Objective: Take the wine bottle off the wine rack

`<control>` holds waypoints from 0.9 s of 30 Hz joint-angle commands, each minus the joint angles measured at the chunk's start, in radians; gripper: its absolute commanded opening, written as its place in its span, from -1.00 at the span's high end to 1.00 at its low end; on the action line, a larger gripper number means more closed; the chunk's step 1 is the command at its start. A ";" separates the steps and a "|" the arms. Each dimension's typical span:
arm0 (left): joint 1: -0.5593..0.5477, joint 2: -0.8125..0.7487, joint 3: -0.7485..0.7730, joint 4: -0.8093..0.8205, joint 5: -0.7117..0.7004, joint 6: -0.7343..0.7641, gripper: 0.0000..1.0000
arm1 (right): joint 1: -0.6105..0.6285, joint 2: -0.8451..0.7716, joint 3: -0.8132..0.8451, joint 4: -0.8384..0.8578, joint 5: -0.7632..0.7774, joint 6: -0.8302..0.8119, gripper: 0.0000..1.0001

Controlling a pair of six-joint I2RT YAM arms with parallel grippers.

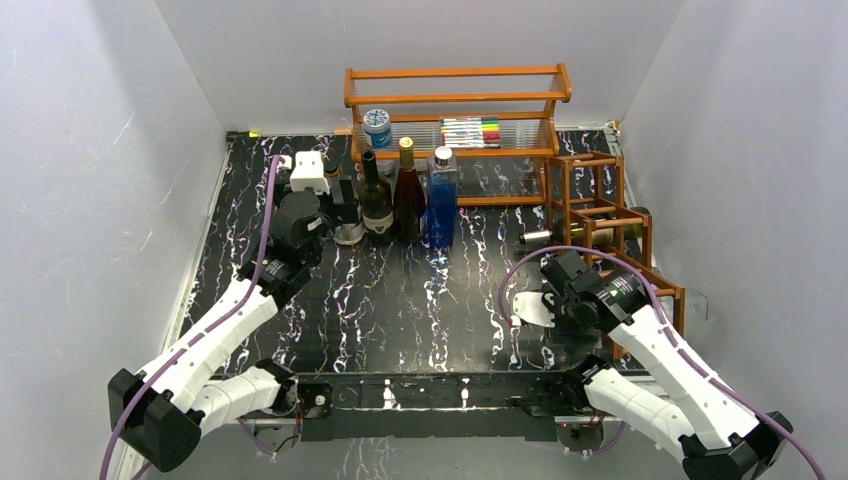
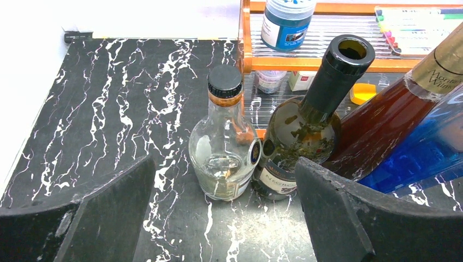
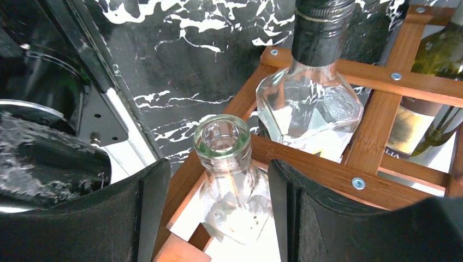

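Observation:
The reddish-brown wine rack (image 1: 598,212) stands at the right of the table, with bottles lying in its cells. In the right wrist view, a clear open-mouthed bottle (image 3: 223,143) pokes out of a rack (image 3: 322,173) cell. My right gripper (image 3: 215,188) is open, one finger on each side of that bottle's neck with gaps showing. A clear black-capped bottle (image 3: 311,103) and a green labelled wine bottle (image 3: 431,123) lie in cells beyond. In the top view the right gripper (image 1: 548,300) is beside the rack's near end. My left gripper (image 2: 226,218) is open and empty.
A small clear flask (image 2: 225,144), a dark open bottle (image 2: 306,125), a reddish bottle (image 2: 393,117) and a blue bottle (image 2: 420,153) stand before the left gripper (image 1: 340,215). An orange shelf (image 1: 455,100) holds a jar and markers at the back.

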 commanded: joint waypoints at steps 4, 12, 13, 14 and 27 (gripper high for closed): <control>0.003 -0.025 0.037 0.014 0.003 -0.010 -0.96 | 0.004 -0.020 -0.075 0.102 0.155 -0.095 -0.55; 0.004 -0.027 0.036 0.016 -0.005 -0.006 -0.96 | 0.005 -0.016 -0.111 0.190 0.156 -0.170 -0.55; 0.004 -0.029 0.035 0.017 -0.006 -0.005 -0.96 | 0.005 -0.013 -0.113 0.192 0.157 -0.176 -0.54; 0.004 -0.030 0.034 0.018 -0.007 -0.004 -0.96 | 0.005 -0.013 -0.114 0.193 0.158 -0.179 -0.52; 0.004 -0.036 0.034 0.019 0.007 -0.012 -0.96 | 0.004 -0.053 -0.165 0.180 0.109 -0.226 -0.20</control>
